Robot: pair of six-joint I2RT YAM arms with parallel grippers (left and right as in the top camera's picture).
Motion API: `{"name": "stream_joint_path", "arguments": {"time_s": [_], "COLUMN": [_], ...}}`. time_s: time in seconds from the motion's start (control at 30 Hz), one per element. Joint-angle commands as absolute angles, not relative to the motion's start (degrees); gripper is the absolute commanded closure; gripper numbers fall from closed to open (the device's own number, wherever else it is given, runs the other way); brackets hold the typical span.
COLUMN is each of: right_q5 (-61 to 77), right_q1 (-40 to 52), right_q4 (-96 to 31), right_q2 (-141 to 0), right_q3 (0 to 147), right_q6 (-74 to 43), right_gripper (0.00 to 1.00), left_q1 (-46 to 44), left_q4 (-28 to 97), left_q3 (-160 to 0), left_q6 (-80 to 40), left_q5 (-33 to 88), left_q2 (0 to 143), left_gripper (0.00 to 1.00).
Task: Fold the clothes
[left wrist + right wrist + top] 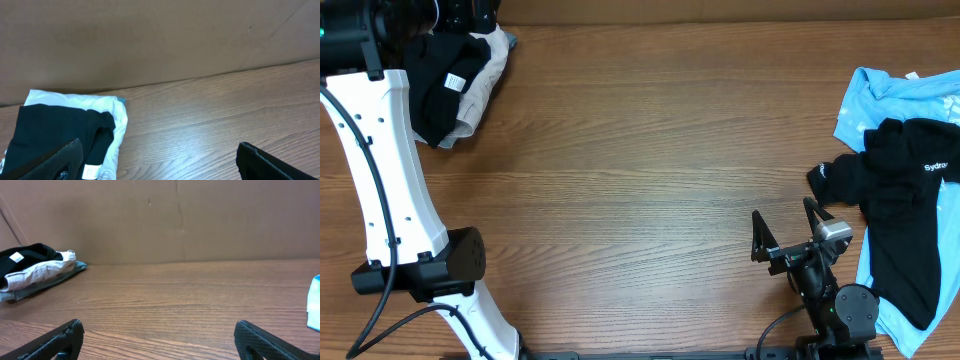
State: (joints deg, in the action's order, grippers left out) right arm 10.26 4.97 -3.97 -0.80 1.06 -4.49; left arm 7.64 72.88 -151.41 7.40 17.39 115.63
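Observation:
A folded stack, a black garment [445,80] on a pale one [485,85], lies at the table's far left corner. It also shows in the left wrist view [60,132] and far off in the right wrist view [35,265]. My left gripper [465,15] hangs by the stack's far edge, open and empty [160,167]. At the right edge a black shirt [900,200] lies crumpled on a light blue garment [895,95]. My right gripper [785,225] is open and empty [160,340], low near the front, left of that pile.
The white left arm [390,180] stretches along the table's left side from its base at the front. A brown wall [175,220] stands behind the table. The blue garment's edge [315,302] shows at the right of the right wrist view.

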Motion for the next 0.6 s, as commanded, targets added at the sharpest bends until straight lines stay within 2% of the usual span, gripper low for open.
{"name": "stream_joint_path", "arguments": {"time_s": [0.0,0.27,0.57], "right_q5": [9.93,9.93,9.93], "right_q1": [4.86,4.86,4.86], "right_q4": [-3.57,-3.57,-3.57], "right_q2": [-0.16,-0.16,-0.16], "right_q3": [0.45,0.45,0.45], "right_q6": [-4.89,-4.89,-4.89], "right_gripper": [0.0,0.0,0.0], "left_q1": [8.16,7.22,4.45], "left_q4": [72.86,72.84,72.82], "left_q3": [-151.24,-147.48,-109.45], "left_q6": [6.81,6.81,6.81], "left_q5": [17.43,17.43,17.41], "left_q2": [115.94,111.77,84.64], "left_gripper": [0.0,0.0,0.0]}}
